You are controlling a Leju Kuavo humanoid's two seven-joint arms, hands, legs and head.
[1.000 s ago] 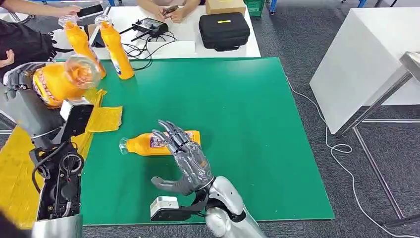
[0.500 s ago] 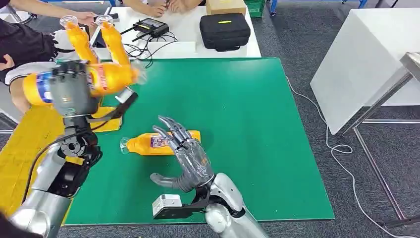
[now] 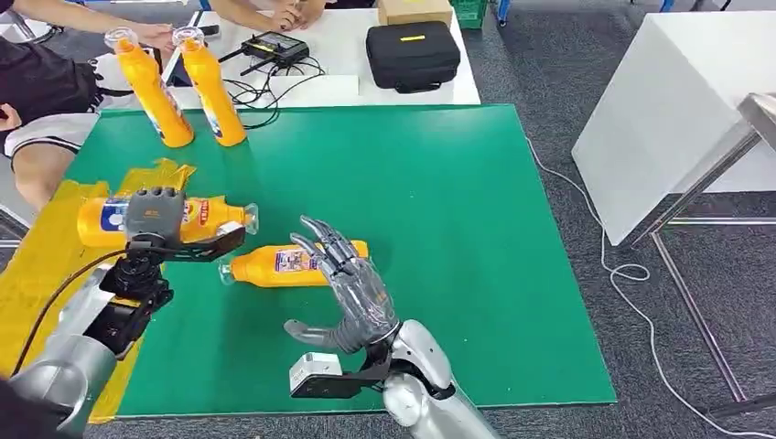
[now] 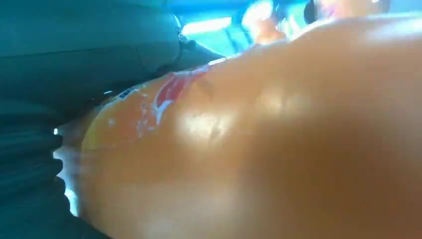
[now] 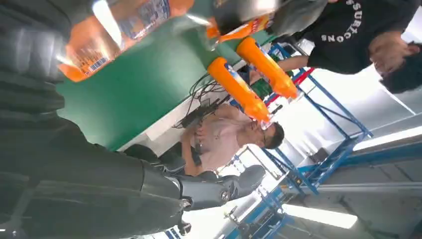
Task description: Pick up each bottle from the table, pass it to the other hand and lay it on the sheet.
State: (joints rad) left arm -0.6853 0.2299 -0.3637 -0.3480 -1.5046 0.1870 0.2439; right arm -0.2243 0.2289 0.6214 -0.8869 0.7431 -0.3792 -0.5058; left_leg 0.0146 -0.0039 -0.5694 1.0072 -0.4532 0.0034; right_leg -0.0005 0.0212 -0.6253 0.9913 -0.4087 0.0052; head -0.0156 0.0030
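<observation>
My left hand [image 3: 154,217] grips an orange bottle [image 3: 102,220] around its middle, held level, cap toward the right, low over the edge of the yellow sheet [image 3: 41,274]. In the left wrist view that bottle [image 4: 278,144] sits close against my left hand [image 4: 74,64]. A second orange bottle [image 3: 279,264] lies on the green mat [image 3: 458,229]. My right hand [image 3: 352,294] hovers just right of it, fingers spread and holding nothing. Two more bottles [image 3: 156,91] [image 3: 212,87] stand upright at the mat's back left. The right wrist view shows the lying bottle [image 5: 117,27] and both standing ones [image 5: 238,89] [image 5: 267,67].
Behind the mat is a white table with a black case [image 3: 414,55], a controller [image 3: 274,46] and cables. People sit at the back and at the left, a knee [image 3: 37,169] close to the sheet. A white table [image 3: 668,119] stands to the right.
My left arm has swung the held bottle down from chest height and turned it level over the sheet's edge. My right hand has barely moved.
</observation>
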